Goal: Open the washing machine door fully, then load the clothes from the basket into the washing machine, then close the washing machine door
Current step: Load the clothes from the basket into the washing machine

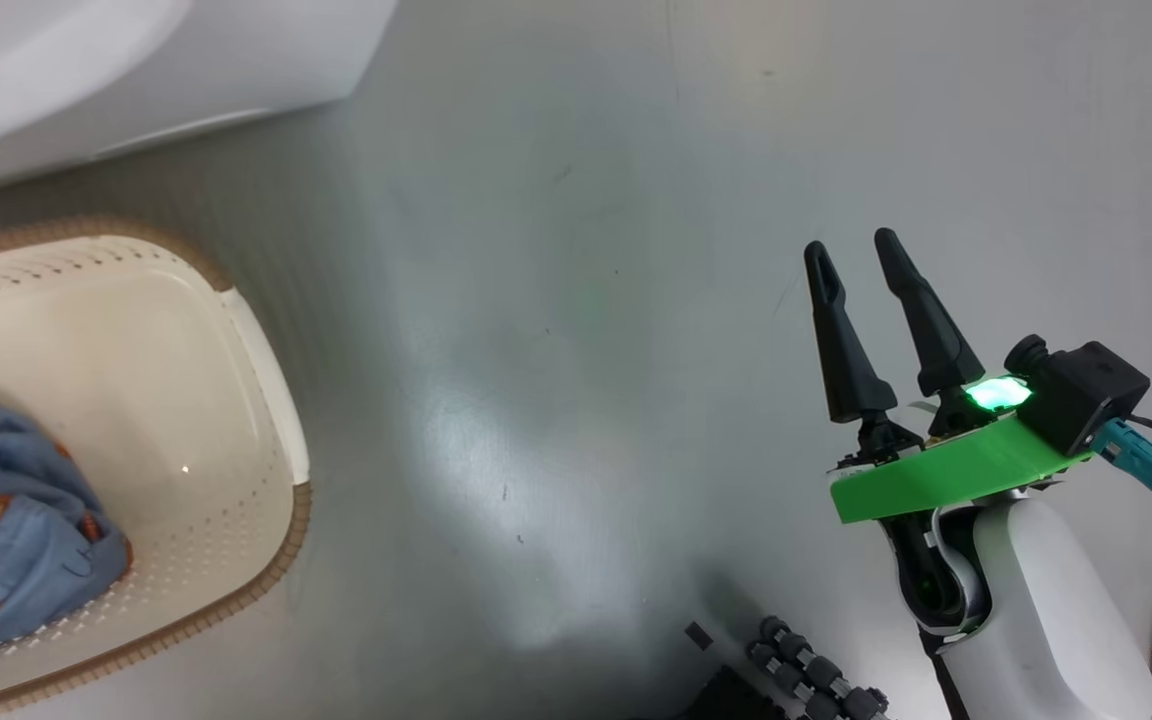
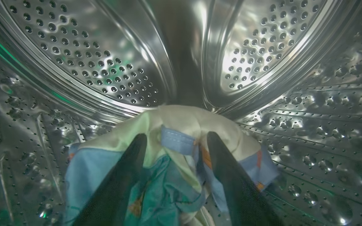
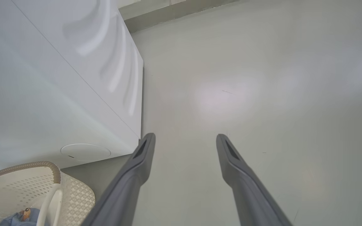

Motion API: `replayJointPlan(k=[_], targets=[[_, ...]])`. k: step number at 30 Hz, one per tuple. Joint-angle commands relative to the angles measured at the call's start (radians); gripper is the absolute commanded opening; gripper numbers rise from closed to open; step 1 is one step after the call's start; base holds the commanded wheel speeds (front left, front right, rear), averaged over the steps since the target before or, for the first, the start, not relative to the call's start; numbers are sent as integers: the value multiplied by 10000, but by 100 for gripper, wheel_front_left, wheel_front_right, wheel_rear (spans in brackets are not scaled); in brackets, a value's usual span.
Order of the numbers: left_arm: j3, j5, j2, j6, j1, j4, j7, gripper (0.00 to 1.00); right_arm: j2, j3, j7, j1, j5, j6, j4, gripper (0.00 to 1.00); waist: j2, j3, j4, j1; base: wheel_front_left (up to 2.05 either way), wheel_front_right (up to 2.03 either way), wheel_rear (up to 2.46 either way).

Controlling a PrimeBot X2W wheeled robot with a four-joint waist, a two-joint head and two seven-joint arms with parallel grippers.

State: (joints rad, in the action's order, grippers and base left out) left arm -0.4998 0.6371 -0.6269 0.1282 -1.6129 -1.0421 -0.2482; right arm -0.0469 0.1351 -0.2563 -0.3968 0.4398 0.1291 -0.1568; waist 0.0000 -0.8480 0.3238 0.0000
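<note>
While my left claw (image 2: 176,138) sits deep inside the steel drum (image 2: 74,47) of the washing machine (image 1: 136,60), its two dark fingers (image 2: 121,175) stand spread wide: released, pinching nothing. A blue garment (image 2: 86,169) lies bunched on the drum floor between and under those fingers, cream lining up, orange print showing at its right edge. Perforated back wall of the drum is behind it.

Head view, far left: the basket (image 1: 276,560) stands on the floor just in front of the white machine, brown rim toward me. More clothes (image 1: 16,520) are heaped against its left side, blue with small orange-brown figures; the rest of the basket bottom is bare. To the right of the basket is glossy grey floor (image 1: 586,300) with a pale glare patch.

Far right: my right claw (image 1: 851,245) hangs over that floor, well apart from basket and machine, fingers pointing up the view, parted, released, grasping nothing. A green plate (image 1: 936,470) sits at its base with a lit green lamp and the black wrist camera (image 1: 1086,395) beside it.

Right wrist view: machine side panel (image 3: 58,78) at left, basket corner (image 3: 77,194) at lower left with a scrap of blue cloth inside, then my right claw (image 3: 185,137) wide apart over bare floor.
</note>
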Motion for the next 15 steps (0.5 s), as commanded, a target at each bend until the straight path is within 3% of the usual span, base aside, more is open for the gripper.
replayJointPlan(k=[1, 15], targets=[[29, 93, -425, 25, 309, 125, -82, 100, -33, 84, -55, 197, -82, 16, 140, 100, 0, 291, -160, 0, 0, 0, 0], [-311, 801, 8, 25, 2875, 1246, -133, 100, -33, -348, -55, 405, -966, 16, -125, 100, 0, 1933, -1235, 0, 0, 0, 0]])
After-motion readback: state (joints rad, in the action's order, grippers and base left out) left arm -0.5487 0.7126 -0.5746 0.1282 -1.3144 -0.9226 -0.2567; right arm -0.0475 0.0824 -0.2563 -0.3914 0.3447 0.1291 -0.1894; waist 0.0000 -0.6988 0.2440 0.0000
